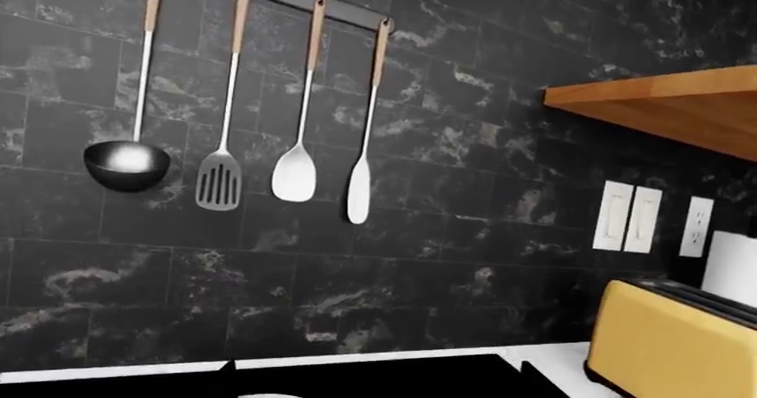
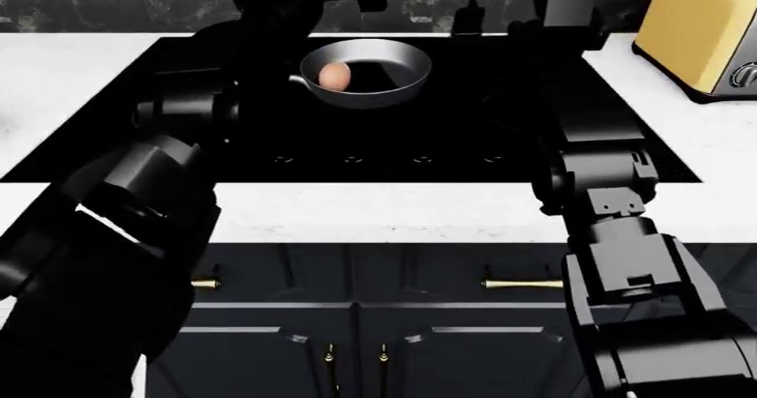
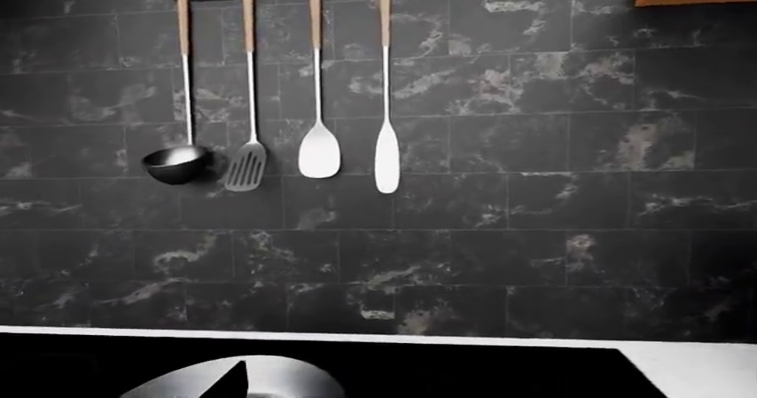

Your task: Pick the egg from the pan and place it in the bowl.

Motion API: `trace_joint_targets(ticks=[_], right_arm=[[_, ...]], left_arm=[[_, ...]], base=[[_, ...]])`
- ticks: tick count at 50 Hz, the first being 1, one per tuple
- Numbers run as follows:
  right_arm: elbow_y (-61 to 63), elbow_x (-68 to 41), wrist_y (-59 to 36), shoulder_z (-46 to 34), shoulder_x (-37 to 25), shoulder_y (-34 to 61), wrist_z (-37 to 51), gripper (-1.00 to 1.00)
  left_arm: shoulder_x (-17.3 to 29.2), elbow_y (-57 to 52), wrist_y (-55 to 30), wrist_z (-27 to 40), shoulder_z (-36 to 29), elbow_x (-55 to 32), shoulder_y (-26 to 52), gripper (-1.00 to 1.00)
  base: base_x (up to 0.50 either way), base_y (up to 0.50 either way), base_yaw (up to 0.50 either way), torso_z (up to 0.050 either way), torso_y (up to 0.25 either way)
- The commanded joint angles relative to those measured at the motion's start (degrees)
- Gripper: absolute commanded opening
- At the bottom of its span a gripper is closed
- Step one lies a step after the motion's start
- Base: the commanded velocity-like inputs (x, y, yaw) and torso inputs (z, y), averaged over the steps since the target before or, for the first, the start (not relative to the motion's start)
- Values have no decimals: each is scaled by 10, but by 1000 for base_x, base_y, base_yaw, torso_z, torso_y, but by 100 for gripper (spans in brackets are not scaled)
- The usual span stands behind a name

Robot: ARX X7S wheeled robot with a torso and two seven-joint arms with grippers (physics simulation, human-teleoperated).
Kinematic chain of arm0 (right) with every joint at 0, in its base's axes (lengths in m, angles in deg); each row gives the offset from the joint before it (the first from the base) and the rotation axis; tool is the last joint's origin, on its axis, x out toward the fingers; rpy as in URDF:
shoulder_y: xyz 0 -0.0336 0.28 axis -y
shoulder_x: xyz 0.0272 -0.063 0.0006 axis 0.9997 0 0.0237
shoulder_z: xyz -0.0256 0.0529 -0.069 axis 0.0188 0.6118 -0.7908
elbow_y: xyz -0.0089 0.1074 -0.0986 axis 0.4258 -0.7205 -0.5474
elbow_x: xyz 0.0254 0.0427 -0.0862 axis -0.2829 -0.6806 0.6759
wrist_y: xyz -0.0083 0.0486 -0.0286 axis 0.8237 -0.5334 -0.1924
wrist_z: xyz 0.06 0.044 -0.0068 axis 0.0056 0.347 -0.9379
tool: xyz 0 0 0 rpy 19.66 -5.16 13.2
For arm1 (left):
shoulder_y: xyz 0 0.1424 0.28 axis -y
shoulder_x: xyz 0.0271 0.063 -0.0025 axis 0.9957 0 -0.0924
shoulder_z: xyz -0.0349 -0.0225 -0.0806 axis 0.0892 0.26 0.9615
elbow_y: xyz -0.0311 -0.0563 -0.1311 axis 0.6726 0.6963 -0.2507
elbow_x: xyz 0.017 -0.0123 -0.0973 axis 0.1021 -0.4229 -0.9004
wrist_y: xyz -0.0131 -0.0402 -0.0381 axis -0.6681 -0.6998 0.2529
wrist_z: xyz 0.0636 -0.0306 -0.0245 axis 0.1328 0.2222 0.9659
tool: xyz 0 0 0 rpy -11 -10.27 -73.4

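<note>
In the head view the dark grey pan (image 2: 396, 77) stands on the black hob with the orange-brown egg (image 2: 335, 75) lying in its left half. The bowl is out of view. My left arm (image 2: 254, 52) reaches up past the pan's left side. My right arm (image 2: 580, 105) rises to the right of the pan. The left gripper (image 1: 376, 376) shows two dark fingertips (image 1: 230, 369) set wide apart with nothing between them. On the right gripper (image 3: 378, 385) only one fingertip (image 3: 237, 376) stands out, set against a pale rounded surface (image 3: 290, 380). Neither gripper holds anything.
A yellow toaster (image 2: 704, 30) stands on the white counter (image 2: 71, 79) at the back right. On the dark tiled wall hang a ladle (image 1: 127, 163), a slotted turner (image 1: 219, 178) and two spatulas. A wooden shelf (image 1: 675, 105) juts out above the toaster.
</note>
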Motion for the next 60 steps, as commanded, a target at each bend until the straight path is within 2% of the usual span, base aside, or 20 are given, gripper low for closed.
trace_joint_targets(ticks=[1, 6, 12, 15, 35, 60], right_arm=[[-8, -8, -4, -3, 3, 6, -11, 100], [68, -17, -47, -5, -6, -12, 3, 100], [201, -34, -122, -7, -28, -49, 36, 100], [236, -38, -141, -8, -33, -55, 45, 100], [212, -32, -147, -17, -37, -48, 51, 100], [185, -33, -131, -18, -37, -47, 52, 100]], left_arm=[[45, -89, -25, 51, -75, -80, -8, 100], [158, -328, -44, 193, -81, -77, -43, 100], [241, -491, -51, 292, -87, -67, -64, 100], [261, -532, -46, 320, -81, -70, -74, 100], [217, -409, -4, 283, -66, -54, -75, 100], [188, -346, -4, 248, -65, -53, -70, 100]], base=[[0, 0, 0, 0, 0], [0, 0, 0, 0, 0], [0, 0, 0, 0, 0], [0, 0, 0, 0, 0], [76, 0, 0, 0, 0], [96, 0, 0, 0, 0]])
